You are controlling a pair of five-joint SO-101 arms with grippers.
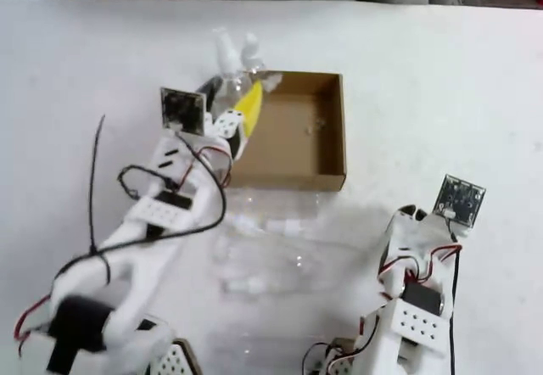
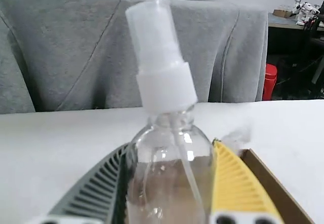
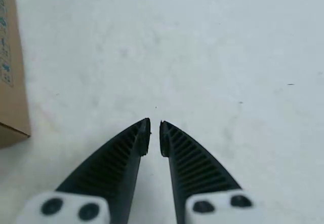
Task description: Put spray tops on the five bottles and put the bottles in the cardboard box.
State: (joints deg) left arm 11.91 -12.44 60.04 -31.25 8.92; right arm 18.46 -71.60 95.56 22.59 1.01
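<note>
Clear bottle (image 2: 169, 183) w/ white spray top (image 2: 162, 62) on, clamped betw left gripper (image 2: 169, 150) jaws at far-left corner of cardboard box (image 1: 343, 129); right gripper (image 3: 155, 133) near-right of box, jaws nearly closed, empty, over table (image 3: 212, 41).

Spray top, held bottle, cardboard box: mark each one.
spray top (image 2: 164, 87), left wrist view, on its white collar.
bottle (image 2: 169, 178), left wrist view, on the clear body.
cardboard box (image 1: 288, 178), high view, on its near outer wall.
</note>
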